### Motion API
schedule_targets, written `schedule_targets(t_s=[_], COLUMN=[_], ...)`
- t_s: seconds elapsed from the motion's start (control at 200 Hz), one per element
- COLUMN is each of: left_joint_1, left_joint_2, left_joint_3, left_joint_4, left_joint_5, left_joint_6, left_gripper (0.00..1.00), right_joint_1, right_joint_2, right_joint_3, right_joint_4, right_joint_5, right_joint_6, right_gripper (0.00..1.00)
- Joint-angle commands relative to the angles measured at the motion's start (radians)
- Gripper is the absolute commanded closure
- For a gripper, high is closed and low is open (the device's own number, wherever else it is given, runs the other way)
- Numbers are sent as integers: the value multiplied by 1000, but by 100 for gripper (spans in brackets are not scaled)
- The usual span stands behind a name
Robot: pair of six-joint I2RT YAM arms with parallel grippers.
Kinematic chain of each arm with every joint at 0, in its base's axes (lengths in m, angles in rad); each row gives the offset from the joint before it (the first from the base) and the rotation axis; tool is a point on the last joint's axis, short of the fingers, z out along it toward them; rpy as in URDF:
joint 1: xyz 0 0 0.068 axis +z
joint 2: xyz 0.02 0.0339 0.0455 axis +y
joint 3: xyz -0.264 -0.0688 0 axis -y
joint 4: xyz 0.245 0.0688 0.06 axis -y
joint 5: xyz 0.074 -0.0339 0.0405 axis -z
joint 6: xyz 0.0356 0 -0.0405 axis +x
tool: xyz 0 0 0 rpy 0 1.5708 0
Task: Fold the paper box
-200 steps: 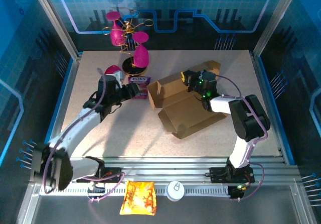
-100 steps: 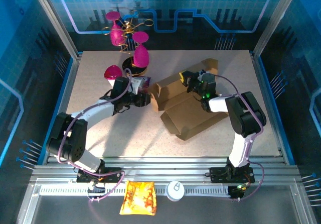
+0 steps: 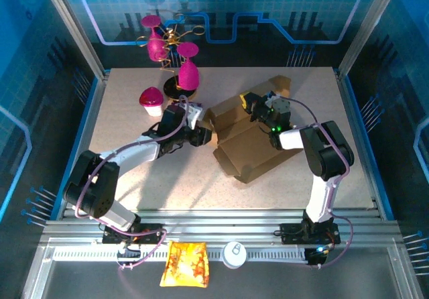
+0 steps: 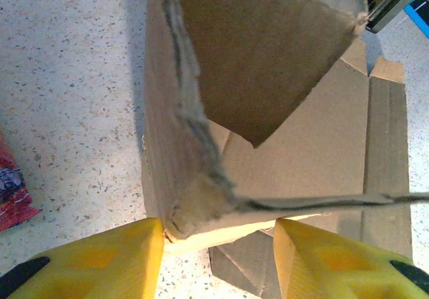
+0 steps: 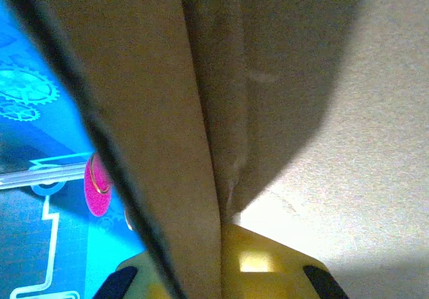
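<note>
The brown paper box (image 3: 251, 148) lies partly folded mid-table, one panel raised at the back. My left gripper (image 3: 203, 136) stands open at its left corner. In the left wrist view that frayed corner (image 4: 194, 215) sits between the yellow fingertips (image 4: 110, 259), touching the left one, with a gap to the right one; a flap (image 4: 268, 51) hangs above. My right gripper (image 3: 249, 104) is shut on the raised back panel. The right wrist view has the cardboard (image 5: 167, 111) pinched edge-on at the right gripper (image 5: 216, 245).
A stand with pink discs (image 3: 175, 54) and a pink-topped cup (image 3: 151, 100) stand at the back left. A pink snack packet (image 4: 10, 195) lies left of the box. A yellow bag (image 3: 184, 264) and a white cap (image 3: 234, 253) rest on the front rail.
My left arm has swung right across the table until its gripper reached the box's left corner. The right gripper has kept its hold on the back panel, and the box shifted slightly.
</note>
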Motion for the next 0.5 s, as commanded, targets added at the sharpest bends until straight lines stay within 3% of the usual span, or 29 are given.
schedule_targets(t_s=[0.0,0.365,0.495], left_joint_1=[-19,-103,-139], left_joint_2=[31,99,116], left_joint_3=[37,96,117], left_joint_4=[30,46,33], left_joint_5=[-52,-142,-239], left_joint_6=[18,24,9], left_gripper=[53,57,57], right_joint_1=[-14,-24,-23], right_joint_2=[22,37,35], right_joint_3=[-12,-48,-36], right_joint_4=[86,126,122], right_joint_5=[-40,-38,-31], right_joint_6=[8,26,30], right_gripper=[100,100,100])
